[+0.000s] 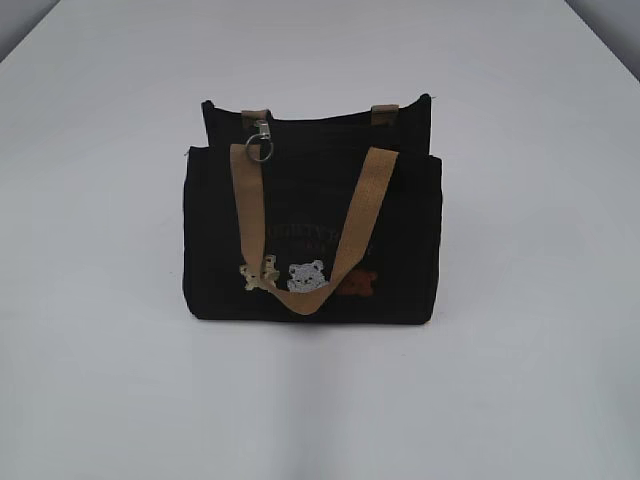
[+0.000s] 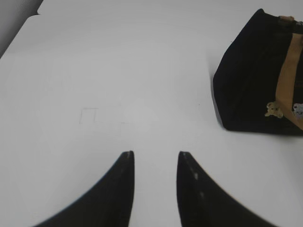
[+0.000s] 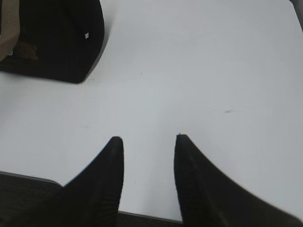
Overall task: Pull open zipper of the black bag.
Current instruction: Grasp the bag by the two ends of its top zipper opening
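black bag [image 1: 312, 235], lettering too faint

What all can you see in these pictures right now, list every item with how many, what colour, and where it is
black bag: one, black fabric, standing upright mid-table in the exterior view, touched by neither gripper
zipper pull: one, silver metal clip with a ring, at the bag's top edge toward its left end
webbing handles: tan; the front one hangs in a loop down the bag's front face, only the ends of a rear one show at the back top edge
bear patches: three, cream, grey and brown, in a row low on the front face
table: one, white, under everything
left gripper: one, black fingers, open and empty, over bare table left of the bag
right gripper: one, black fingers, open and empty, over bare table right of the bag
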`<action>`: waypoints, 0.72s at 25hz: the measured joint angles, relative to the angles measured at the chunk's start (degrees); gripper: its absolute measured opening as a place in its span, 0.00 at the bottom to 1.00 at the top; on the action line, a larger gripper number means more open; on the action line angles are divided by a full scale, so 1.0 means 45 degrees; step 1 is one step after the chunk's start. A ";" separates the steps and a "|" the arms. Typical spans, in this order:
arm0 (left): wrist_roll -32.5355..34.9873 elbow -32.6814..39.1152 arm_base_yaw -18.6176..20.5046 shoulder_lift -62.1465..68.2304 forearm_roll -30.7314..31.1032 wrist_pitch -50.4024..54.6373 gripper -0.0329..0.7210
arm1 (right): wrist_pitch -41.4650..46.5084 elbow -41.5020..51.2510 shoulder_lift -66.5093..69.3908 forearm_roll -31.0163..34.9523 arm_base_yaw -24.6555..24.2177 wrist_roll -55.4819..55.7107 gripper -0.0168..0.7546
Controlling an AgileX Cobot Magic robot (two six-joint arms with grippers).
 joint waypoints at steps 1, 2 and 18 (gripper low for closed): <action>0.0000 0.0000 0.0000 0.0000 0.0000 0.0000 0.36 | 0.0000 0.0000 0.0000 0.0000 0.0000 0.0000 0.40; 0.0000 0.0000 0.0000 0.0000 0.0000 0.0000 0.36 | 0.0000 0.0000 0.0000 0.0000 0.0000 0.0000 0.40; 0.0000 0.0000 0.0000 0.0000 0.0000 0.0000 0.35 | 0.0000 0.0000 0.0000 0.0000 0.0000 0.0000 0.40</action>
